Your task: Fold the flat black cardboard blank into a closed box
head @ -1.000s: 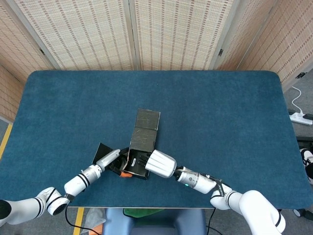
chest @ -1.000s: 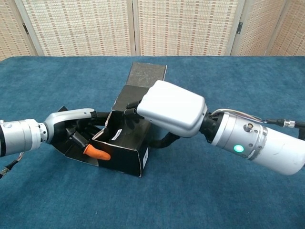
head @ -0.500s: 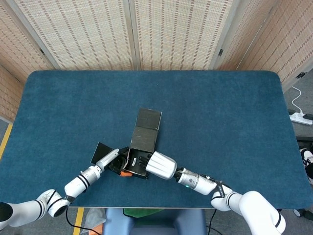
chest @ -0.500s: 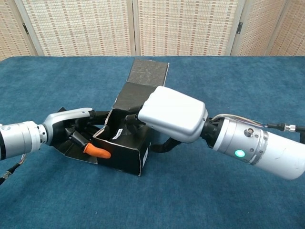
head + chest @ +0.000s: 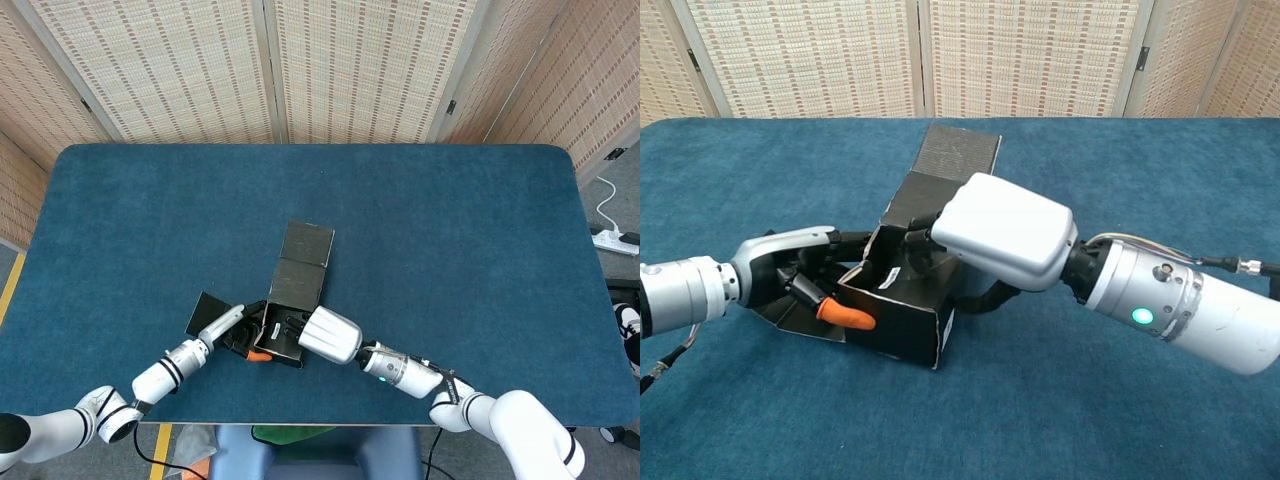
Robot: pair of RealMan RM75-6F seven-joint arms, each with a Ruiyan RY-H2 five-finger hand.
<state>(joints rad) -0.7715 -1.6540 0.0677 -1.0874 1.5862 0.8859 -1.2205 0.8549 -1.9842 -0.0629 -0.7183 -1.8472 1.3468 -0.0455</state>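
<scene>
Black cardboard box (image 5: 902,310), half formed, near the table's (image 5: 480,230) front edge. Left hand (image 5: 790,275) pressed against the splayed side flap (image 5: 775,305), orange fingertip at the wall (holding or merely touching, cannot tell). Right hand (image 5: 1002,240) over the open tray, fingers reaching inside, bracing the walls. Best to steady those walls, then swing the rear lid panel (image 5: 305,250) forward. Little room toward the front edge; ample open cloth behind and to the right

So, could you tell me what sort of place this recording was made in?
Probably an indoor robot test or data-collection room: a table covered in blue felt, woven folding screens closing off the back, and a power strip on the floor at the right.
</scene>
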